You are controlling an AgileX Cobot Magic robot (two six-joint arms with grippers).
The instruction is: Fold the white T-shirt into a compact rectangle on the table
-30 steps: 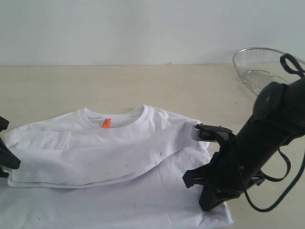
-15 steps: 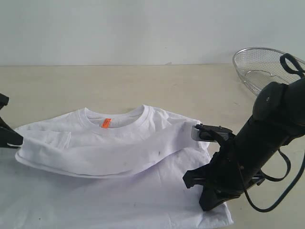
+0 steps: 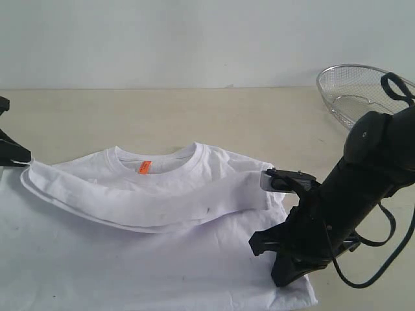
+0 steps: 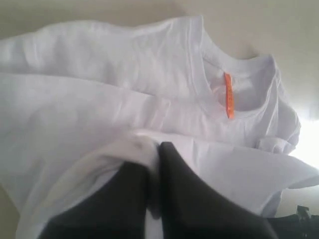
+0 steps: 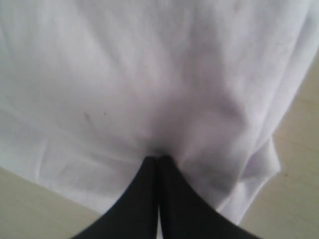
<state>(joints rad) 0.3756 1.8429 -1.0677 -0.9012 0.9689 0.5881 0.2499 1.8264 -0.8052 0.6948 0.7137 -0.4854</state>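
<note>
The white T-shirt (image 3: 130,272) lies spread on the table (image 3: 194,113), collar and orange neck tag (image 3: 144,168) toward the far side. My left gripper (image 3: 24,160) is at the view's left edge, shut on a folded band of the shirt that it holds lifted across the chest. In the left wrist view, fabric is pinched between the fingers of my left gripper (image 4: 153,149), with the neck tag (image 4: 228,95) beyond. My right gripper (image 3: 280,277) is down on the shirt's lower right corner. In the right wrist view my right gripper (image 5: 158,159) has its tips closed, with cloth puckering around them. No lettering shows.
A silver wire-mesh basket (image 3: 353,94) stands at the back right, behind the right arm (image 3: 363,175). Bare tabletop runs between the shirt's collar and the back wall, and to the right of the shirt.
The left gripper closed on the shirt's left fold and moved toward the far side, lifting it. The folded layer has narrowed into a band near the collar. The right arm has not moved.
</note>
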